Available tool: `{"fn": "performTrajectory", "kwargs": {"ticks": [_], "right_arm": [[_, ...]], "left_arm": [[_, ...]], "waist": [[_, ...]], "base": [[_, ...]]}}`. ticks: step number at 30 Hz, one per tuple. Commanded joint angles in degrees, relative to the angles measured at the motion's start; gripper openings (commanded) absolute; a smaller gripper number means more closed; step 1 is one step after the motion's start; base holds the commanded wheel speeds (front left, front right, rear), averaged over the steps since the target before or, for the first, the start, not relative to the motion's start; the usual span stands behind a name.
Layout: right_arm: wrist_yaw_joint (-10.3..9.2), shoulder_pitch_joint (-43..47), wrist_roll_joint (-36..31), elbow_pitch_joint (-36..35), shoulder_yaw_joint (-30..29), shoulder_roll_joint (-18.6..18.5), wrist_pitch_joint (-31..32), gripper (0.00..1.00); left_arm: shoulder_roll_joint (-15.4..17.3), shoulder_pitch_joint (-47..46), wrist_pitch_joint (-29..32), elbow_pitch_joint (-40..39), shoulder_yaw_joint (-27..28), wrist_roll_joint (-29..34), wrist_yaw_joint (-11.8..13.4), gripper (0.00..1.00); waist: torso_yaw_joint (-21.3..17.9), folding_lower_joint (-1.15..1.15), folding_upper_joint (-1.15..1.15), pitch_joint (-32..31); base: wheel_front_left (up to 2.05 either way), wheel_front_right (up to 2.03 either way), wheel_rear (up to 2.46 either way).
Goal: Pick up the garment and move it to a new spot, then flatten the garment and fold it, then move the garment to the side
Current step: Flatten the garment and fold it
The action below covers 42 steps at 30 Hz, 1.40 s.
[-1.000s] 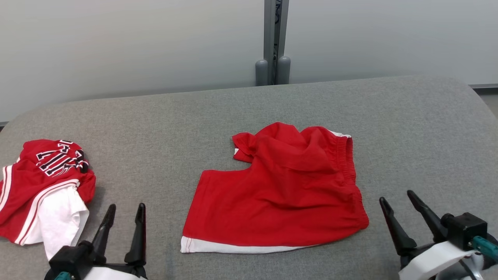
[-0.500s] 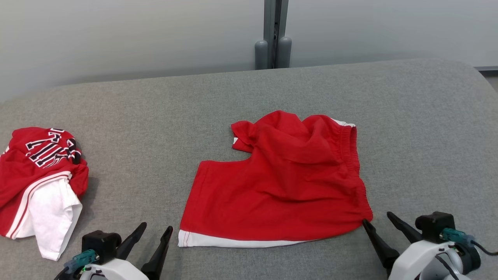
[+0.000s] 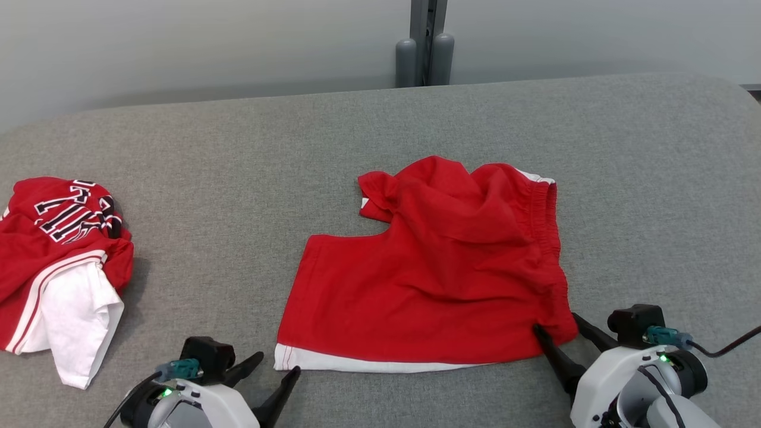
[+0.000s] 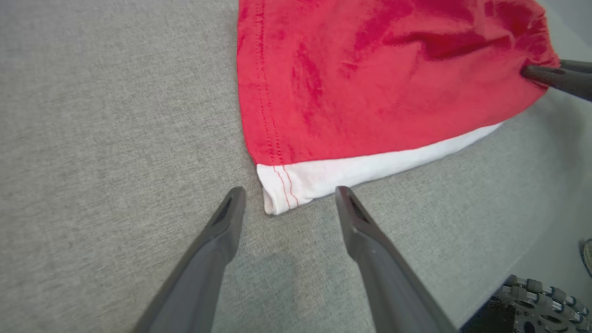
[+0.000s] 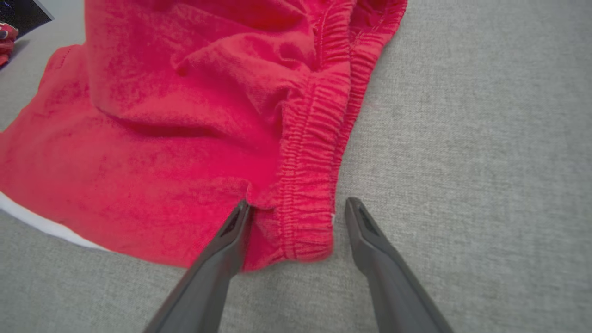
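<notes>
Red cotton shorts lie near the middle of a grey woven tabletop. They are mostly flat, with a white hem band along the near edge, a gathered elastic waistband on the right and a rumpled fold at the far side. The left gripper is spread wide, its dark tapered fingers either side of the white hem corner. The right gripper is also spread, straddling the waistband's near corner, one fingertip pressing into the cloth. A crumpled red-and-white jersey with lettering sits far left. Behind are a pale wall and a grey post. Since half a second ago, both grippers have moved in on those corners, and the camera has shifted too.
</notes>
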Motion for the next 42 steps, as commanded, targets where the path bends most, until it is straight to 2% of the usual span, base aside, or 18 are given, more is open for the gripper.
{"fn": "performTrajectory", "kwargs": {"ticks": [1, 6, 7, 9, 11, 12, 13, 14, 15, 20, 28, 35, 42], "right_arm": [[0.01, -1.0, -0.1, 0.3, 0.1, -0.1, -0.7, 1.0], [0.01, -2.0, 0.3, 1.0, 1.5, 0.5, -1.4, 1.0], [0.01, -2.2, 0.5, 1.1, 1.8, 0.6, -1.5, 0.91], [0.01, -2.5, 0.9, 1.3, 2.4, 0.6, -1.8, 0.49], [0.01, -2.6, 1.2, 1.4, 3.0, 0.6, -2.0, 0.35], [0.01, -2.7, 1.4, 1.5, 3.2, 0.5, -2.1, 0.12], [0.01, -2.7, 1.8, 1.5, 3.4, 0.4, -2.1, 0.0], [0.01, -2.6, 2.0, 1.6, 3.6, 0.3, -2.2, 0.0], [0.01, -2.5, 2.3, 1.7, 4.0, 0.2, -2.3, 0.0], [0.01, -2.4, 3.2, 1.6, 4.4, -0.5, -3.4, 0.0], [0.0, 0.6, 4.0, -1.4, 2.0, -2.6, -4.4, 0.0], [0.0, 2.0, 3.6, -6.9, -0.3, -3.3, -2.1, 0.0], [0.01, -1.6, 3.7, -11.6, -1.6, -3.1, 3.4, 0.0]], "left_arm": [[0.7, -1.6, 0.2, 0.9, -0.2, 0.5, -0.1, 1.0], [0.5, -4.1, 0.3, 4.3, -2.5, -0.7, -0.1, 1.0], [0.5, -4.5, 0.2, 4.9, -3.0, -1.1, -0.1, 1.0], [0.5, -5.0, 0.0, 5.9, -3.9, -1.8, -0.1, 1.0], [0.5, -5.5, -0.8, 6.5, -4.7, -2.6, -0.1, 1.0], [0.4, -5.7, -1.3, 6.7, -5.1, -3.0, -0.1, 0.63], [0.5, -5.8, -1.7, 7.0, -5.4, -3.3, -0.1, 0.35], [0.5, -5.9, -2.0, 7.3, -5.8, -3.6, -0.1, 0.07], [0.6, -6.1, -2.3, 7.4, -6.3, -3.9, -0.1, 0.0], [1.4, -6.8, -4.1, 7.1, -7.7, -5.8, -0.1, 0.0], [3.2, -3.8, -5.5, 2.1, -6.3, -8.4, 0.5, 0.0], [3.7, -2.8, -4.8, -4.0, -5.9, -10.0, 0.9, 0.0], [5.3, -9.5, -4.5, -7.9, -5.4, -9.7, 0.3, 0.0]], "waist": [[-0.1, 0.0, 0.0, 0.4], [-0.5, 0.0, 0.0, 1.1], [-0.6, 0.0, 0.0, 1.2], [-0.8, 0.0, 0.0, 1.3], [-1.0, 0.0, 0.0, 1.2], [-1.0, 0.0, 0.0, 1.1], [-1.0, 0.0, 0.0, 1.0], [-1.0, 0.0, 0.0, 0.9], [-1.0, 0.0, 0.0, 0.8], [-0.6, 0.0, 0.0, -0.1], [0.0, 0.0, 0.0, -2.6], [-0.2, 0.0, 0.0, -3.5], [-0.7, 0.0, 0.0, -1.2]], "base": [[0.0, 0.0, 0.0], [0.0, 0.0, 0.0], [0.0, 0.0, 0.0], [0.0, 0.0, 0.0], [0.0, 0.0, 0.0], [0.0, 0.0, 0.0], [0.0, 0.0, 0.0], [0.0, 0.0, 0.0], [0.0, 0.0, 0.0], [0.0, 0.0, 0.0], [0.0, 0.0, 0.0], [0.0, 0.0, 0.0], [0.0, 0.0, 0.0]]}}
